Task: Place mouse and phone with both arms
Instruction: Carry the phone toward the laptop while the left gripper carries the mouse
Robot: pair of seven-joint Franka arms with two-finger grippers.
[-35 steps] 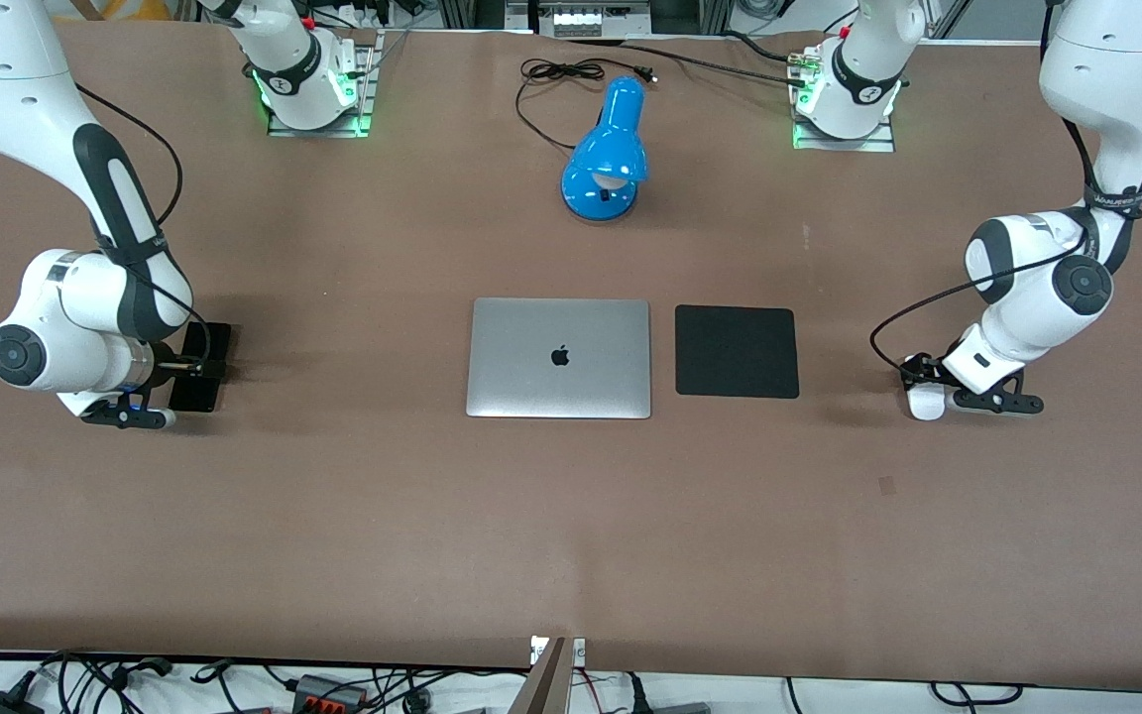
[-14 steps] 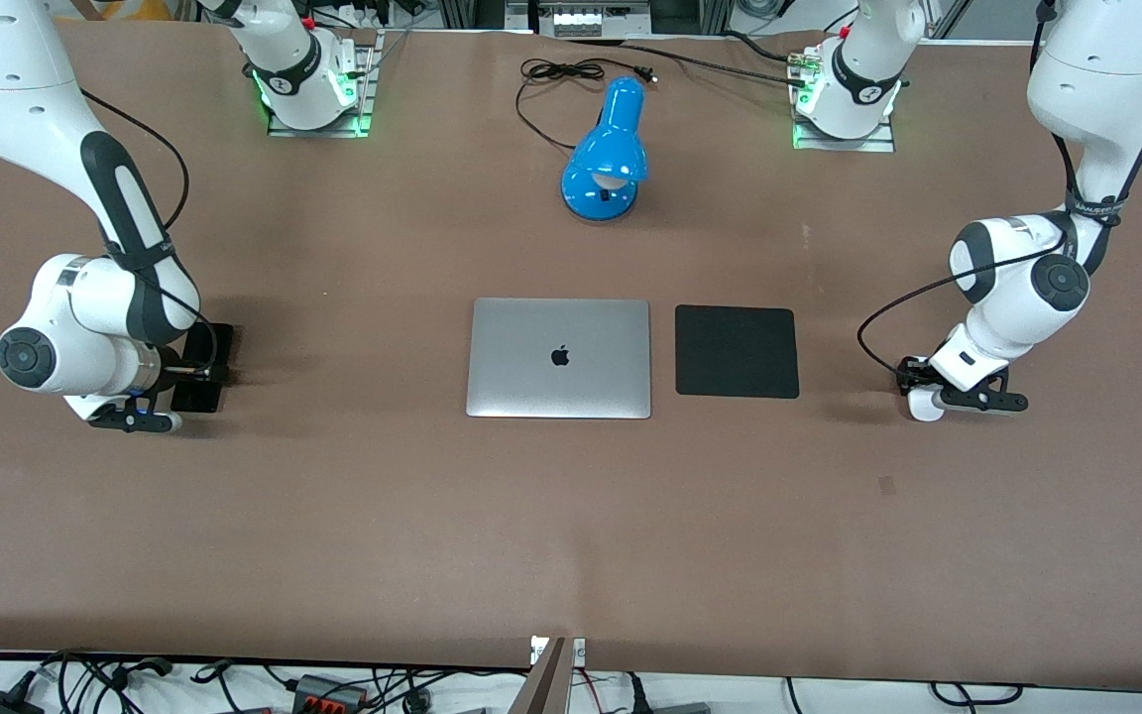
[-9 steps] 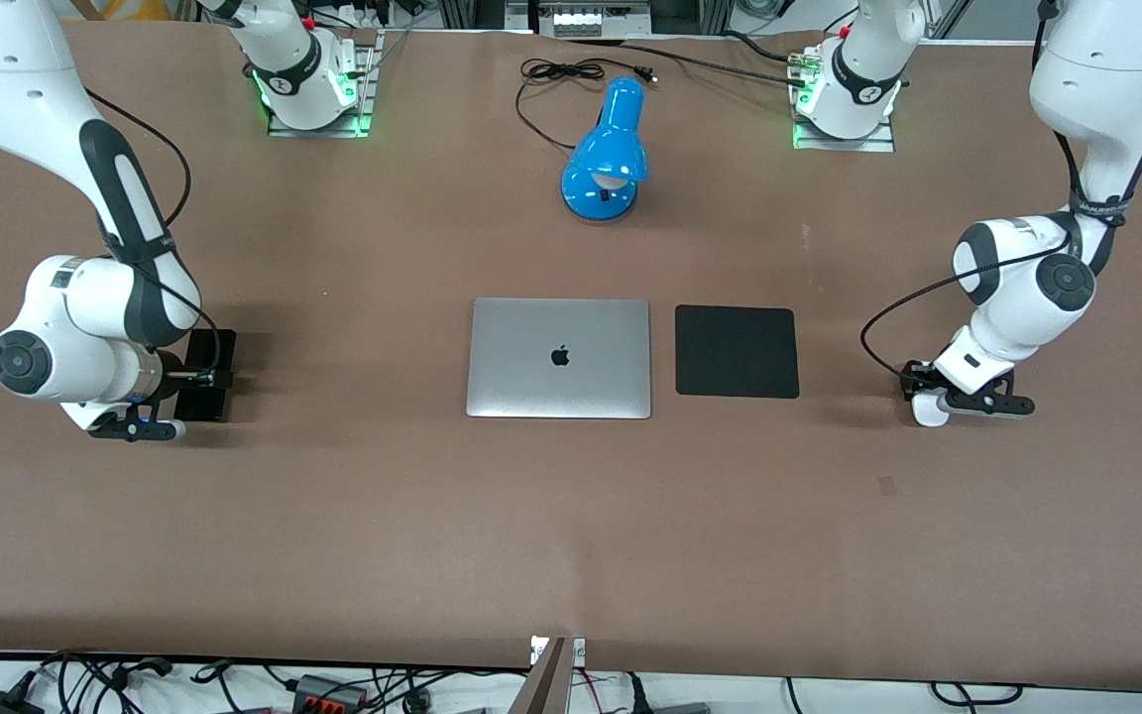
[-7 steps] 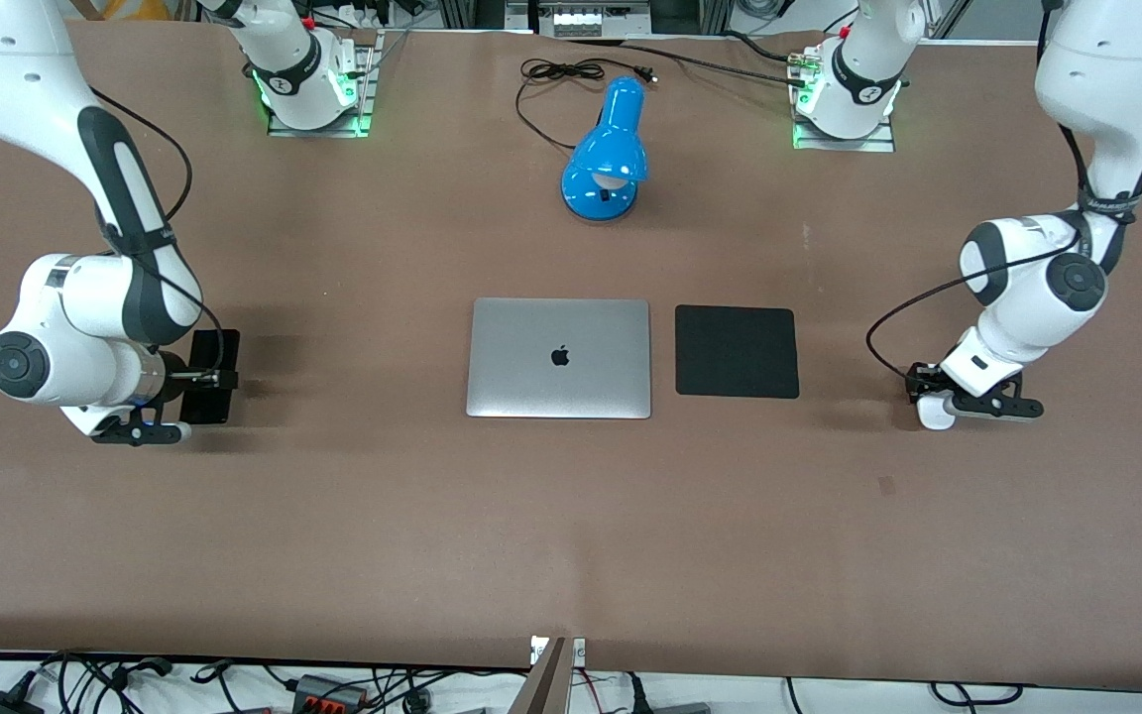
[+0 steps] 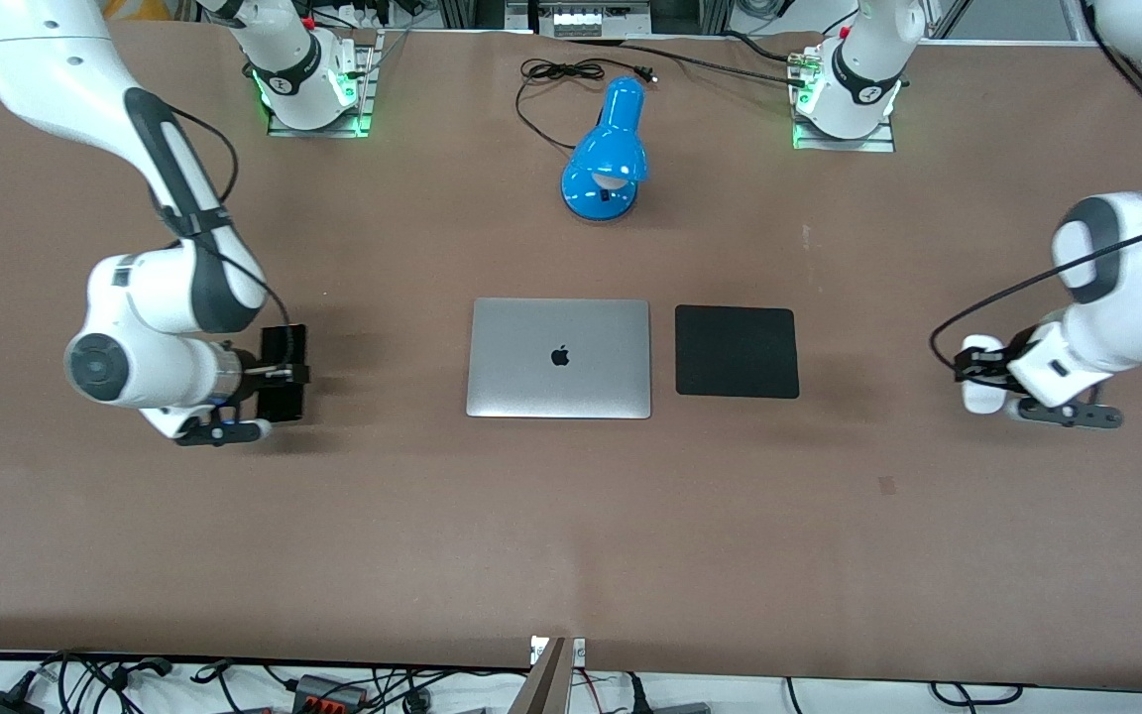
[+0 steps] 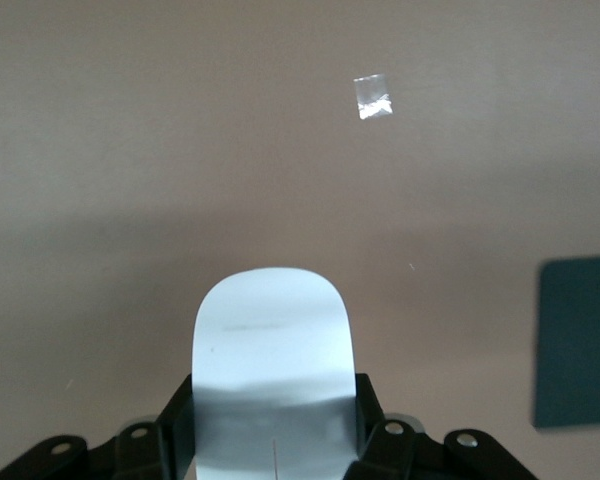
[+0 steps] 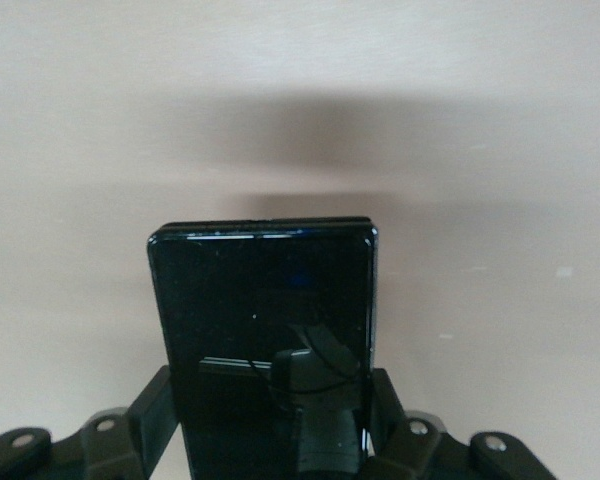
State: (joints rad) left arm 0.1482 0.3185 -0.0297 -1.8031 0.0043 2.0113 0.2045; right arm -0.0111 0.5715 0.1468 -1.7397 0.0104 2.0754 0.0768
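My right gripper (image 5: 279, 375) is shut on the black phone (image 5: 284, 372) and holds it above the table, between the right arm's end and the laptop. In the right wrist view the phone (image 7: 265, 300) sticks out flat between the fingers (image 7: 155, 410), its glossy face up. My left gripper (image 5: 977, 369) is shut on the white mouse (image 5: 979, 375) and holds it above the table, toward the left arm's end from the black pad. In the left wrist view the mouse (image 6: 272, 350) sits clamped between the fingers (image 6: 372, 415).
A closed silver laptop (image 5: 559, 357) lies mid-table with a black square pad (image 5: 736, 351) beside it; the pad's edge shows in the left wrist view (image 6: 578, 340). A blue desk lamp (image 5: 609, 149) and its cable lie near the bases. A small tape mark (image 5: 887, 485) is on the table.
My right gripper has carried the phone up and toward the laptop. My left gripper has lifted the mouse off the table and shifted toward the left arm's end.
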